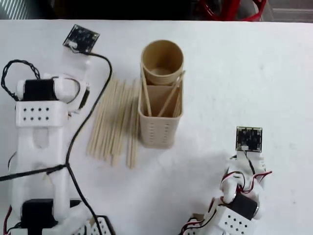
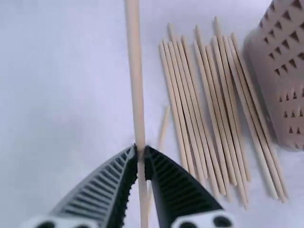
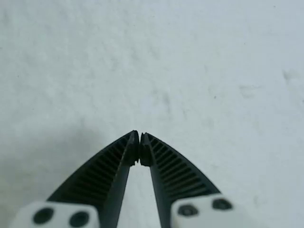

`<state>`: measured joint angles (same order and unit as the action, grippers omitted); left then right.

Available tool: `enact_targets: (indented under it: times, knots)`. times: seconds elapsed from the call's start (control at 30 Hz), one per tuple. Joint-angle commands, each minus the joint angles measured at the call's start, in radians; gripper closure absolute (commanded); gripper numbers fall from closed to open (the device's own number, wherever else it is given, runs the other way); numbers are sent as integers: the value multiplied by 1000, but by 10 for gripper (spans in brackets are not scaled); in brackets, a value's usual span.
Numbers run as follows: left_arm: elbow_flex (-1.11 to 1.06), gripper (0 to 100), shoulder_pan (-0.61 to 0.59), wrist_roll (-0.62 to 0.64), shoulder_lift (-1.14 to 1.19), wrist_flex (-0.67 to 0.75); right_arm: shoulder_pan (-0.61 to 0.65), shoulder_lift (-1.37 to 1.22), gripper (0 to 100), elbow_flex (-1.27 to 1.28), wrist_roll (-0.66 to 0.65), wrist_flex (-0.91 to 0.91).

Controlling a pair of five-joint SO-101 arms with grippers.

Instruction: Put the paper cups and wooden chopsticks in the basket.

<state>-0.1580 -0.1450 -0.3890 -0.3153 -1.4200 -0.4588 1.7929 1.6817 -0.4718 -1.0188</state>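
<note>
"Between your left fingers (image 2: pixel 145 159), pinched shut, is a single chopstick (image 2: pixel 134 71). They grip it partway along, and its pale shaft runs straight out past the tips, above the bare counter (image 2: pixel 57 95)."

"Your right fingers (image 3: pixel 139 149) are closed tip to tip on nothing. Their ribbed black pads meet over plain white counter, well apart from the work."

"Just beside the stick you hold, the loose chopsticks (image 2: pixel 213 109) lie fanned in a flat pile, touching one another. The basket (image 2: pixel 282 80) stands right next to them."

"Now tally it. A paper cup (image 1: pixel 162 61) appears to stand in the far end of the basket, though I can't tell you whether it's one cup or a nested stack. At least two sticks (image 1: pixel 171 95) lean slantwise in the near end. I'd call that much done."

"By my reckoning the larger share is left for you: the stick in your grip and the whole pile beside the basket."

"Mind what you're handling. The chopsticks are slim, round, light raw wood, smooth along their length. I'd expect them to roll or swivel in a pinch."

"The basket is a beige rectangular tub, likely plastic, its walls pierced with rows of small triangular holes. The cup is tan paper, round with a rolled rim, and probably light enough for you to tip with a careless nudge."
</note>
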Motion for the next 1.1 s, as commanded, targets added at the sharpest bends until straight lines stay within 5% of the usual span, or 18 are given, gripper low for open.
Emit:
enact_targets:
  times: [0.0, 0.47, 1.07]
  knots:
    - [-32, 977, 5, -18, -5, 14, -8, 2, 981, 9, -2, -4]
    - [-126, 918, -157, -259, 424, 245, -8, 2, 981, 9, -2, -5]
    - [-120, 895, -159, -256, 634, 358, -8, 2, 981, 9, -2, -5]
